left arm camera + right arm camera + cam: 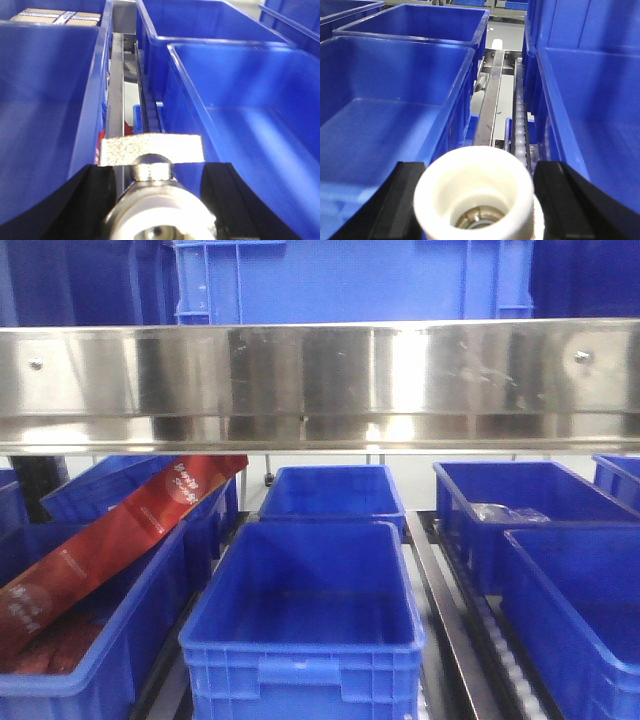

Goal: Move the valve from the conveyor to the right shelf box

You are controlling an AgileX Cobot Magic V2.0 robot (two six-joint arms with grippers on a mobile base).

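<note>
Left end effector (159, 172) is clamped on a silver metal valve (160, 220), held over the gap between blue bins (250, 130). Right end effector (480, 167) grips a white plastic valve (475, 192) above a roller rail (520, 115).

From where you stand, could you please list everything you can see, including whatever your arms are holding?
steel shelf rail: one, silver, across the front view.
upper crate: one, blue, above the rail.
lower bins: at least seven, blue, in rows under the rail.
red pouch: one, red, leaning out of the front left bin.
clear wrapped item: one, transparent, in the rear right bin.
cardboard box: one, brown, top left of the left wrist view.
roller track: one, white, between bins, right wrist view.
metal valve: one, silver, left wrist view.
white fitting: one, white, right wrist view.
left end effector: one, black, shut on the metal valve.
right end effector: one, black, shut on the white fitting.
</note>
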